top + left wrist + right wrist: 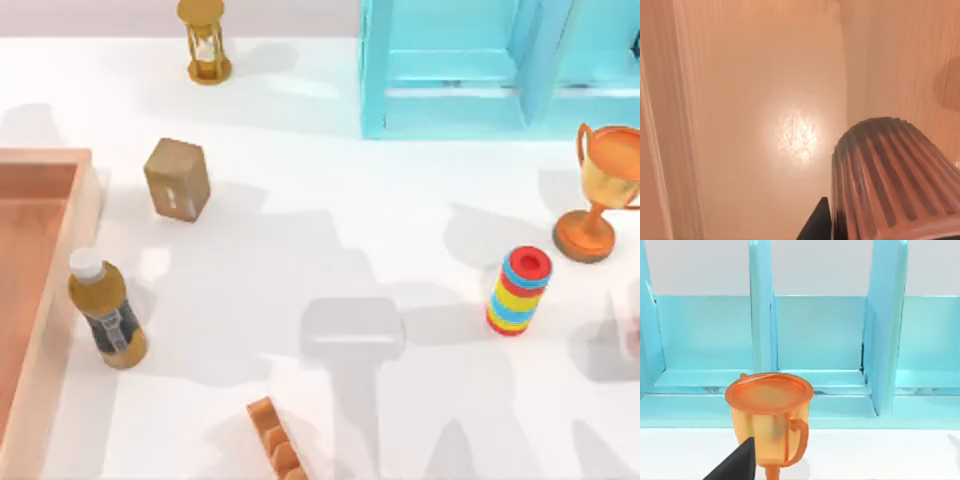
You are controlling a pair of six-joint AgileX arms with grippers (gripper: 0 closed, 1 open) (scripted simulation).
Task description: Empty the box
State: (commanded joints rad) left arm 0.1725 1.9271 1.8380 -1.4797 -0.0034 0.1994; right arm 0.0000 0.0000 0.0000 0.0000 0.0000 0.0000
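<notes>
At the table's left edge sits our wooden box (88,200), a bottle (106,312) with a dark, unreadable label standing just outside its rim. Whether our grippers are spread or pressed together, we cannot tell.

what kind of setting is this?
Likely a rendered tabletop test scene, not a real room: a plain white table scattered with unrelated props, such as a gold trophy cup, a brass hourglass and a turquoise slatted crate.
</notes>
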